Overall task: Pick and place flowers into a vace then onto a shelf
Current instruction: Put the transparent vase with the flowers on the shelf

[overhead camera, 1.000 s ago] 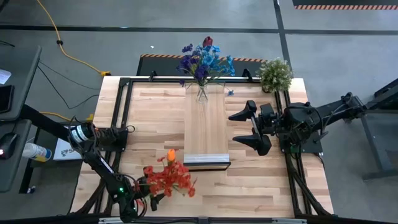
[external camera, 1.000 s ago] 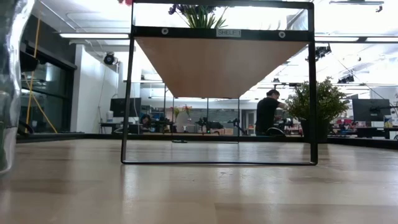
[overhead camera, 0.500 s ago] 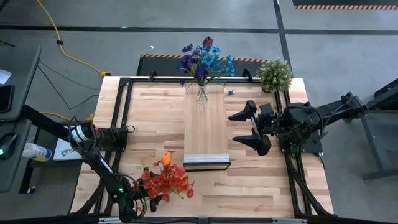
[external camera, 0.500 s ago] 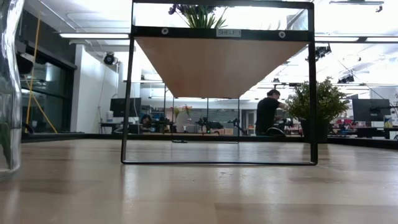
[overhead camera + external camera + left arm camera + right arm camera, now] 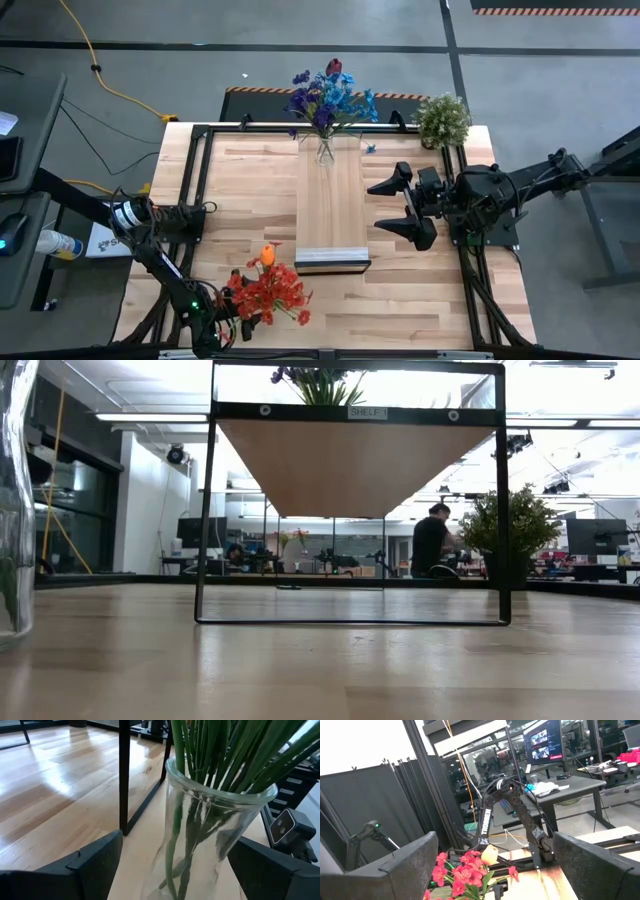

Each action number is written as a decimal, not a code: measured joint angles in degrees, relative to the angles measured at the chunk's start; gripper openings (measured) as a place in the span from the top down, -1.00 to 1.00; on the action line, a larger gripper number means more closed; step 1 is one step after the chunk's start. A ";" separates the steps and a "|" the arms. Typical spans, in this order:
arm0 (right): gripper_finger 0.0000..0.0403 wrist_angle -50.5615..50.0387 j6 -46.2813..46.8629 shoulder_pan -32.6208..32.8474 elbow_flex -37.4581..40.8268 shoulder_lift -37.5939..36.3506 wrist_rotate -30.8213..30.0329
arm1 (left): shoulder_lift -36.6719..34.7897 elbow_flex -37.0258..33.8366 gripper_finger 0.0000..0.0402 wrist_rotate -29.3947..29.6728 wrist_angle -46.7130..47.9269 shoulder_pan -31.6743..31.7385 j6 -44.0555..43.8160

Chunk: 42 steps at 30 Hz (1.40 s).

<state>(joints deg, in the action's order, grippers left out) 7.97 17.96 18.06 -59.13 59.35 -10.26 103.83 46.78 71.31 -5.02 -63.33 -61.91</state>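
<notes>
A clear glass vase point(image 5: 215, 825) with green stems point(image 5: 220, 750) stands upright on its base near the table's front left; red and orange flowers point(image 5: 270, 290) top it. My left gripper point(image 5: 243, 312) is open, level, one finger on each side of the vase's body. A second vase point(image 5: 325, 150) with blue and purple flowers point(image 5: 330, 98) stands on the far end of the shelf point(image 5: 332, 215). My right gripper point(image 5: 405, 205) hangs open in the air right of the shelf, holding nothing. My left gripper comes level at the vase's lower body. One finger point(image 5: 95, 862) stands clear of the glass with a gap. The other finger point(image 5: 270, 867) shows partly through the glass wall point(image 5: 240, 845), and I cannot tell whether it touches.
A bushy potted plant point(image 5: 441, 118) stands at the table's far right corner. The shelf's black frame point(image 5: 350, 410) rises over the table's middle, with room beneath it. A person point(image 5: 430, 540) sits in the room beyond. The low camera point(image 5: 287, 827) sits close beside the vase.
The vase has come from a tilt to upright at the low view's left edge, and its red and orange heads have shifted slightly toward the table's near left. Both grippers have stayed in place and kept open.
</notes>
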 joint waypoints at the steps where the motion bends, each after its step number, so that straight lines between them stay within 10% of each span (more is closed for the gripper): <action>1: -0.89 0.00 0.00 0.00 0.00 0.00 0.00 | 0.00 0.00 -0.90 0.00 0.00 0.00 0.00; 28: -0.89 -0.04 -0.24 0.00 0.00 0.00 0.63 | 0.00 0.02 -0.87 -2.91 -1.75 3.34 0.59; 42: -0.89 -0.39 -0.01 0.00 0.00 0.73 1.26 | -0.07 0.02 -0.03 -0.87 -3.93 3.34 1.00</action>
<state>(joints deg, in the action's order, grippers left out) 7.57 17.94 18.06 -59.13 60.09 -9.00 103.77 46.81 70.43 -8.95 -59.99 -60.91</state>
